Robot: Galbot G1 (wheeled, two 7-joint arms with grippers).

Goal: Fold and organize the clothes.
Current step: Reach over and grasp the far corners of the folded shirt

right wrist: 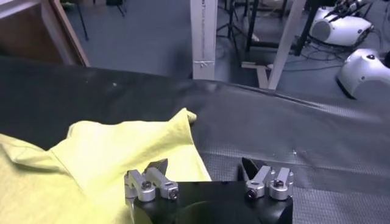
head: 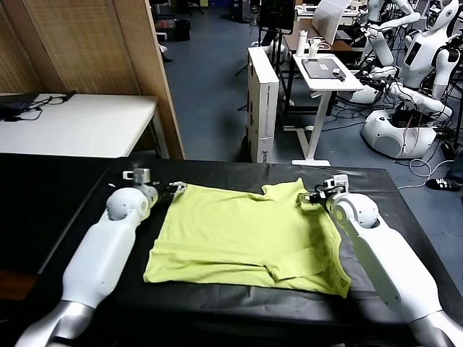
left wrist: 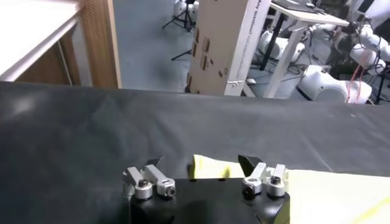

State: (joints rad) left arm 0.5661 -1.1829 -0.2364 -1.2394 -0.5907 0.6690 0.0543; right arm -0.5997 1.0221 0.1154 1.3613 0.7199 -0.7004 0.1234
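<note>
The clothes are one lime yellow-green T-shirt [head: 239,235] lying spread on the black table [head: 65,195], with a sleeve folded in near its front edge. My left gripper [head: 176,187] sits low at the shirt's far left corner. In the left wrist view that corner [left wrist: 210,167] lies between the open jaws of the left gripper [left wrist: 201,163], not pinched. My right gripper [head: 312,196] is at the far right corner. In the right wrist view the right gripper [right wrist: 204,165] is open over the shirt's edge [right wrist: 109,152], one finger on the cloth side and the other above bare table.
A white table [head: 79,123] and a wooden partition [head: 108,43] stand behind on the left. A tall cardboard box [head: 262,101], a small white desk [head: 325,72] and other robots [head: 405,108] fill the floor beyond the far edge.
</note>
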